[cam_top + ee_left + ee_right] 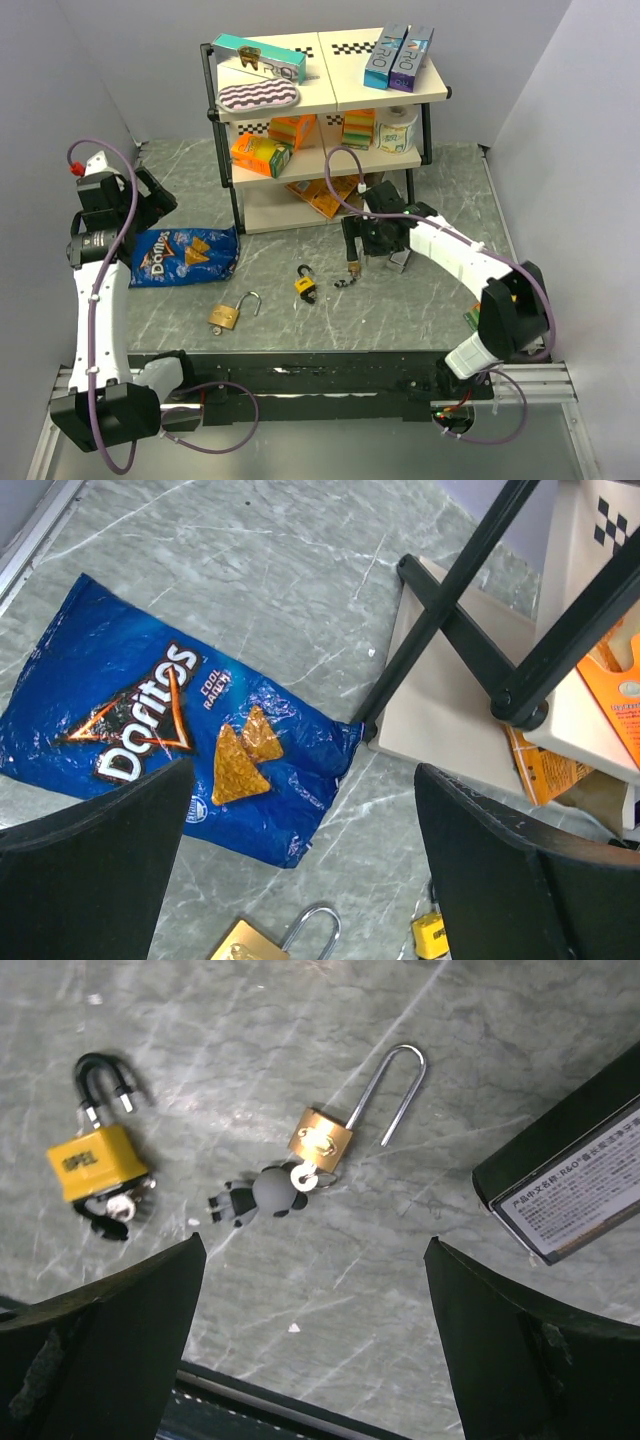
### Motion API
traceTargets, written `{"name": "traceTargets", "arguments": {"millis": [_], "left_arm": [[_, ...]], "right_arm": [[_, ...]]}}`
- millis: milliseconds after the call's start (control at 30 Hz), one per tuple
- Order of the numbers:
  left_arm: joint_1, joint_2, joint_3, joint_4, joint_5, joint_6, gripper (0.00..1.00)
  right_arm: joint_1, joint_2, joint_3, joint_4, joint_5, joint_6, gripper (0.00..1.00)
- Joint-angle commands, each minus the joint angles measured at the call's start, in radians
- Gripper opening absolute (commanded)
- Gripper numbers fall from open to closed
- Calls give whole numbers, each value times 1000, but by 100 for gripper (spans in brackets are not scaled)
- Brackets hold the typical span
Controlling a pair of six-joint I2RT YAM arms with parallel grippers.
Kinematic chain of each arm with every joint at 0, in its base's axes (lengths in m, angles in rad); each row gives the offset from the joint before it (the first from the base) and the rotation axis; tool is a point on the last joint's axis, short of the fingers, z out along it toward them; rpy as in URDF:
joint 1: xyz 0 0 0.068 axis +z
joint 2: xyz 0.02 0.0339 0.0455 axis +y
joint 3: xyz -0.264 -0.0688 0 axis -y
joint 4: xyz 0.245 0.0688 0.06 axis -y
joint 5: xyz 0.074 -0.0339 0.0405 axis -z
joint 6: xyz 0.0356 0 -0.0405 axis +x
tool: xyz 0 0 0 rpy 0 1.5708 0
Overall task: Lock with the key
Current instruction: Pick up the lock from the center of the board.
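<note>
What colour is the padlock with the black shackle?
The padlock is yellow; the right wrist view shows it best.

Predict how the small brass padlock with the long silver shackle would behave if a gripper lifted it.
The small brass padlock is probably rigid and heavy for its size, being metal. Its long silver shackle stands open, so it may swing. The grey charm on its key would likely dangle and pull sideways.
</note>
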Motion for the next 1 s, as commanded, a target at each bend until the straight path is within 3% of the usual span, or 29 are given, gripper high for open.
{"name": "traceTargets", "arguments": {"millis": [0, 167, 700, 967], "left_arm": [[22, -26, 8, 25, 10, -31, 96], [33, -32, 9, 21, 4, -31, 96], [37, -20, 20, 16, -4, -31, 96], [37, -35, -9, 27, -10, -25, 96]], "right_arm": [[25, 71, 59, -17, 56, 92, 100], [50, 143, 85, -10, 76, 115, 97], [81, 288, 134, 7, 86, 162, 70], [79, 347, 142, 33, 113, 159, 66]]}}
